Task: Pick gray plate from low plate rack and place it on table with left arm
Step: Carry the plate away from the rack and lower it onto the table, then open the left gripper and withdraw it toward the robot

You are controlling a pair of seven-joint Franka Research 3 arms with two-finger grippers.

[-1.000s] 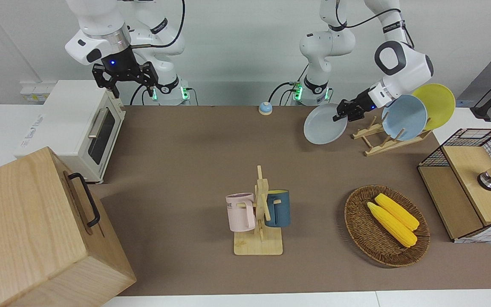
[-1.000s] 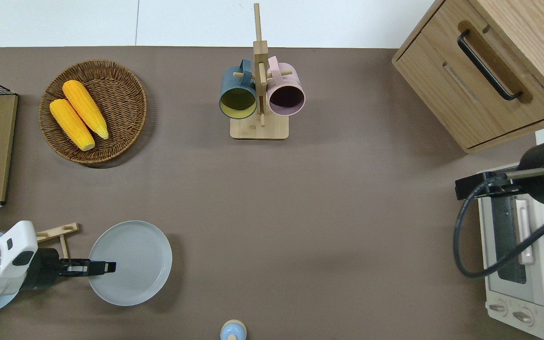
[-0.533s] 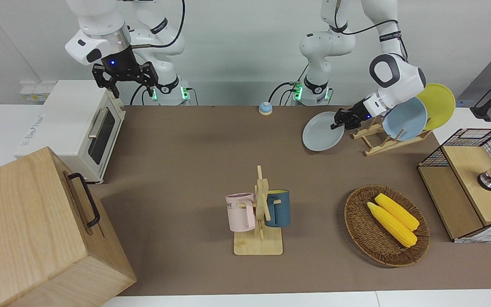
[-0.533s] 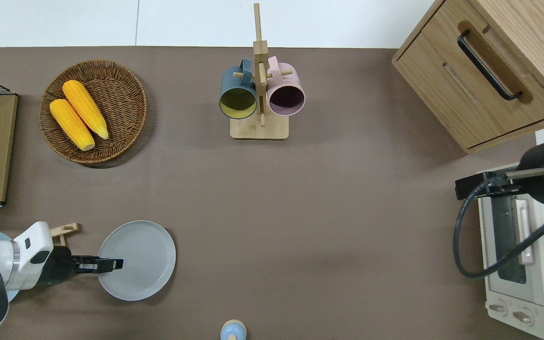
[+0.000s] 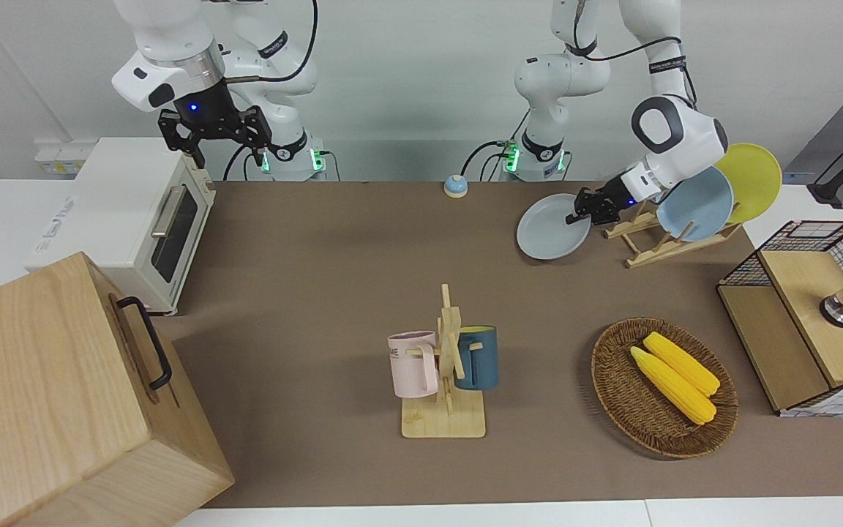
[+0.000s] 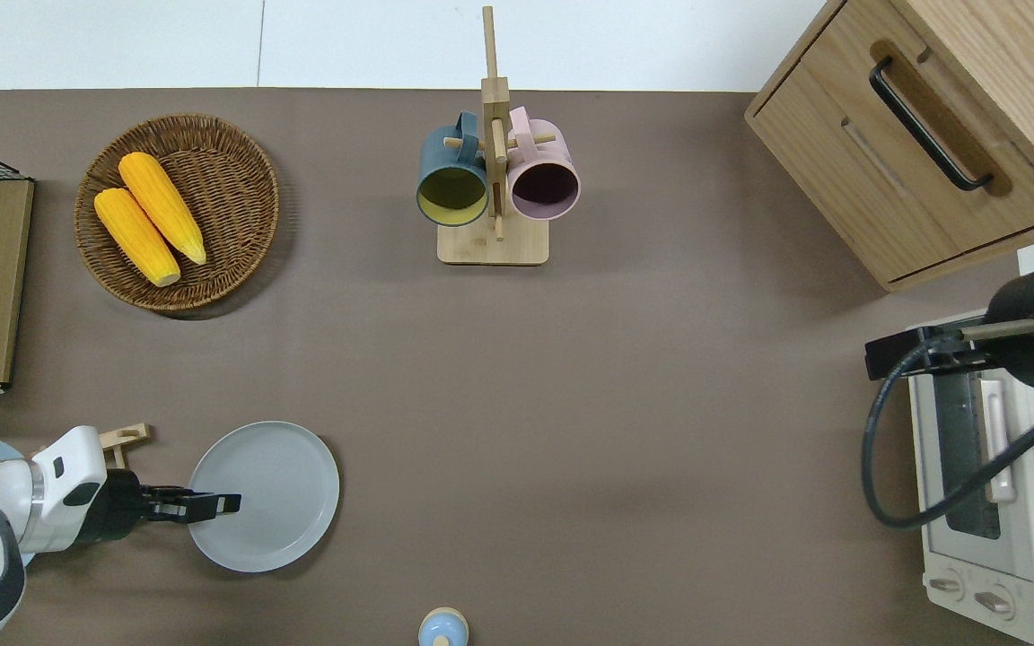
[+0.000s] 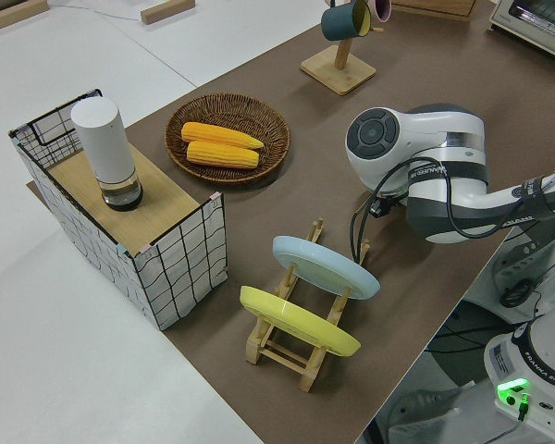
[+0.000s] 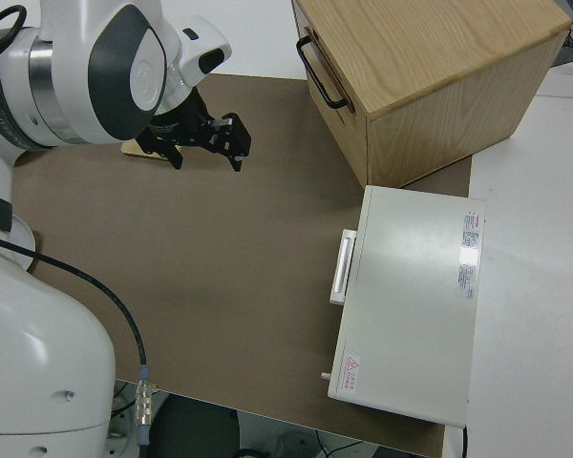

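The gray plate (image 5: 549, 230) (image 6: 270, 493) lies nearly flat, low at the table (image 5: 319, 256), beside the low plate rack (image 5: 648, 238) (image 6: 122, 438) on the side toward the table's middle. I cannot tell whether it touches the mat. My left gripper (image 5: 584, 210) (image 6: 212, 507) is opening at the plate's rim nearest the rack. The rack (image 7: 301, 324) still holds a light blue plate (image 5: 694, 203) and a yellow plate (image 5: 751, 179). In the left side view the arm hides the gray plate. My right gripper (image 5: 215, 135) (image 8: 205, 143) is parked, open.
A small blue bell (image 5: 455, 185) sits near the robots' edge. A mug stand (image 5: 445, 366) with two mugs stands mid-table, and a wicker basket (image 5: 615, 395) of corn lies toward the left arm's end beside a wire crate (image 5: 809, 315). A toaster oven (image 5: 129, 212) and wooden cabinet (image 5: 48, 395) fill the other end.
My left gripper carried the gray plate down and a little away from the rack toward the table's middle. The plate went from tilted to nearly flat. The right arm stayed still.
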